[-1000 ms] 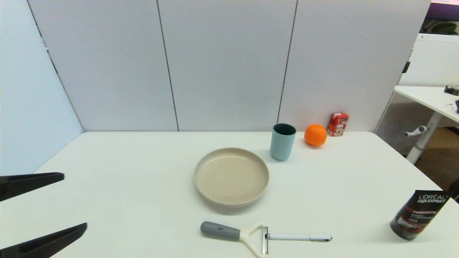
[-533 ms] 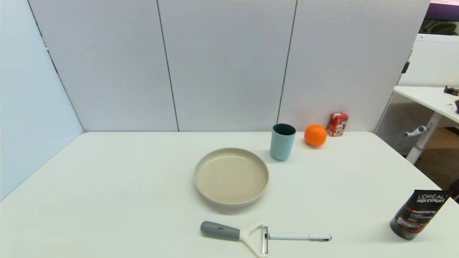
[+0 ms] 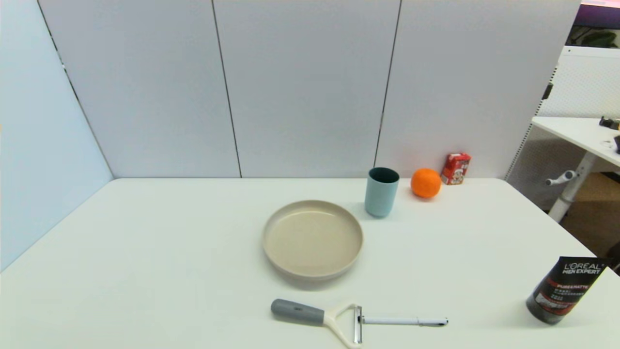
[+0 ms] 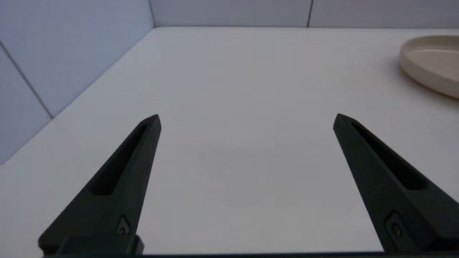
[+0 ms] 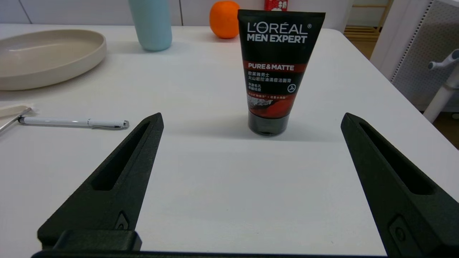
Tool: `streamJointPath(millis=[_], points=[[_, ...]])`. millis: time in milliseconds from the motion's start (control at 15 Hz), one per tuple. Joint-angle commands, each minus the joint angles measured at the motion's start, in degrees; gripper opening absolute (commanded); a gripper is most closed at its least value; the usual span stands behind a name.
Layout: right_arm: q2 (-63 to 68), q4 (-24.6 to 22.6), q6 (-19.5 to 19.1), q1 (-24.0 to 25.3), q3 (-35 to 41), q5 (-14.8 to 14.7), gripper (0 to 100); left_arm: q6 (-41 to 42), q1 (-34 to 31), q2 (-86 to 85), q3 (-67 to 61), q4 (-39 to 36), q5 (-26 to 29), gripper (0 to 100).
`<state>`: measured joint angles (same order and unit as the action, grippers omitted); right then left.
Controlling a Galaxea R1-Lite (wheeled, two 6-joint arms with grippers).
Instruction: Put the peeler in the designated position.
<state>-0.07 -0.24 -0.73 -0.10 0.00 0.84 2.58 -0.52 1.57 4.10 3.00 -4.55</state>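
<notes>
Pen (image 3: 404, 321) touching peeler (image 3: 323, 319) head (blade side)

The black tube (image 5: 280, 71) reads "L'ORÉAL PARIS MEN EXPERT" and "PURE & MATTE".

Left gripper (image 4: 247, 120), fingers spread: bare table (image 4: 229, 89) ahead, plate (image 4: 430, 62) off to its right. Right gripper (image 5: 251, 120), fingers spread: black tube (image 5: 276, 71) upright directly ahead; pen (image 5: 71, 123) lying to its left, touching the peeler (image 3: 324, 320); cup (image 5: 150, 23) and orange (image 5: 224, 18) beyond.
</notes>
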Motion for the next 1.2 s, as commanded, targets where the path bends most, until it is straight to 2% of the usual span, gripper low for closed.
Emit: streamJointPath(millis=[67, 933, 1200], points=[[0.07, -0.02, 0.03, 0.01, 0.0, 0.04, 100, -3.02, 0.08, -1.57, -4.1, -3.7, 4.46, 100], [0.07, -0.02, 0.03, 0.01, 0.0, 0.04, 100, -5.57, 0.08, -1.66, -4.1, -3.44, 3.84, 100], [0.07, 0.51, -1.29, 0.01, -0.18, 0.04, 100, -5.57, 0.08, -1.66, -4.1, -3.44, 3.84, 100]])
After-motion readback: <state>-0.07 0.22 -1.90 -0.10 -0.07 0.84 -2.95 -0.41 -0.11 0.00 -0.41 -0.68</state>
